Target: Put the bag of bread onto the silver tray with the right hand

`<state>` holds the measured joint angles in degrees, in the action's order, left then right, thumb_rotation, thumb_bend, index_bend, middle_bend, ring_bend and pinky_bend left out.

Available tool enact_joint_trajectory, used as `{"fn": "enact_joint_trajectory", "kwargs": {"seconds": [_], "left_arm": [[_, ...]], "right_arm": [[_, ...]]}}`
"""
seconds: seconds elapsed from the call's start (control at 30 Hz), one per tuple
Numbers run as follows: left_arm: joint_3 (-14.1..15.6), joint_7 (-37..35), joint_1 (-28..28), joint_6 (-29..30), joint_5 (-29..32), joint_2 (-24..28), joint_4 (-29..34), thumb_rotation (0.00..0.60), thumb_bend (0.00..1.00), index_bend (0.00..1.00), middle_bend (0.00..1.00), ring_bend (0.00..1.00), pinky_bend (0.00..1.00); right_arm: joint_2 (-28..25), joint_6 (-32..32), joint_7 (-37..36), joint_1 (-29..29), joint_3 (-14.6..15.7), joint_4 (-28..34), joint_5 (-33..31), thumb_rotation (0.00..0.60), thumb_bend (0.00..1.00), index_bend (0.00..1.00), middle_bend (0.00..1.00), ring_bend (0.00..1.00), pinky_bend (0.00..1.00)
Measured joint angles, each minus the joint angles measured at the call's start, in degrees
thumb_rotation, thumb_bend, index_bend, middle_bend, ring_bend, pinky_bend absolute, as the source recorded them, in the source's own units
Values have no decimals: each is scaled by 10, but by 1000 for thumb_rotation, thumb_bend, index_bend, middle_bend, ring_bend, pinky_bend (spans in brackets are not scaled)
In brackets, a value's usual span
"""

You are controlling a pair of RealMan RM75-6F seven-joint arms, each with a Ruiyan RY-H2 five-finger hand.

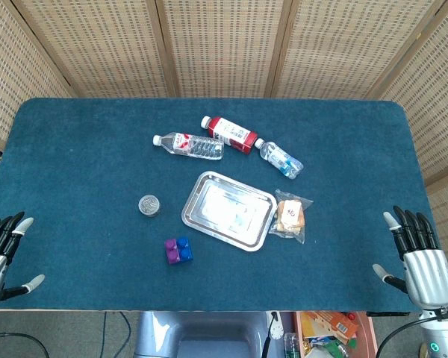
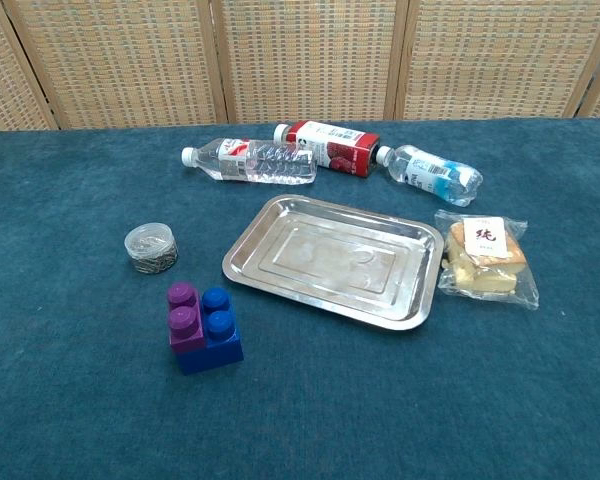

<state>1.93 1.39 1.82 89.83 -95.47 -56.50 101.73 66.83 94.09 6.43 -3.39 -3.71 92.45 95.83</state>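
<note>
- Bread bag (image 1: 291, 217) is lying on the blue cloth, touching the silver tray's (image 1: 196, 195) right rim; nothing is holding it.
- I am judging that the slack clear plastic could slip from my fingers, or a reach could nudge the tray.
- My right hand (image 1: 418, 257) is hovering spread and empty at the table's near right corner, well apart from the bag.

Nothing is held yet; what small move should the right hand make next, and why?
Probably reach the right hand forward and inward toward the bag of bread. The hand is open at the table's near edge, and the bag lies on the cloth beside the silver tray.
</note>
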Motion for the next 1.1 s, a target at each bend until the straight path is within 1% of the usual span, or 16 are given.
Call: {"fn": "enact_joint_trajectory", "kwargs": {"seconds": [0.17, 0.3, 0.4, 0.57, 0.67, 0.73, 0.83, 0.97, 1.0, 1.1], "left_arm": [[-2, -2, 2, -7, 6, 0, -2, 600, 0, 0, 0, 0, 0], [-6, 1, 5, -7, 7, -3, -1, 600, 0, 0, 0, 0, 0], [-8, 11, 9, -14, 10, -6, 0, 600, 0, 0, 0, 0, 0], [-15, 36, 15, -25, 27, -15, 2, 600, 0, 0, 0, 0, 0], [-21, 45, 17, -31, 44, -19, 1, 600, 0, 0, 0, 0, 0], [-24, 50, 20, -37, 53, -22, 1, 600, 0, 0, 0, 0, 0], [-27, 52, 22, -42, 62, -23, 1, 600, 0, 0, 0, 0, 0], [-32, 49, 27, -53, 79, -22, -1, 600, 0, 0, 0, 0, 0], [-33, 48, 28, -56, 82, -21, -1, 600, 0, 0, 0, 0, 0], [-37, 47, 33, -66, 93, -21, -4, 600, 0, 0, 0, 0, 0]], "right_arm": [[-3, -25, 7, -8, 1, 10, -7, 600, 0, 0, 0, 0, 0], [-13, -77, 13, -35, -2, 22, -10, 600, 0, 0, 0, 0, 0], [-23, -139, 9, -71, -7, 34, -15, 600, 0, 0, 0, 0, 0], [-27, -272, 4, -157, -29, 39, -45, 600, 0, 0, 0, 0, 0], [-15, -351, 14, -205, -43, 30, -87, 600, 0, 0, 0, 0, 0], [-1, -400, 30, -235, -53, 19, -128, 600, 0, 0, 0, 0, 0], [26, -444, 69, -273, -62, -3, -188, 600, 0, 0, 0, 0, 0], [74, -475, 131, -311, -69, -43, -254, 600, 0, 0, 0, 0, 6], [84, -479, 143, -317, -69, -52, -269, 600, 0, 0, 0, 0, 33], [111, -490, 172, -334, -68, -73, -312, 600, 0, 0, 0, 0, 164]]}}
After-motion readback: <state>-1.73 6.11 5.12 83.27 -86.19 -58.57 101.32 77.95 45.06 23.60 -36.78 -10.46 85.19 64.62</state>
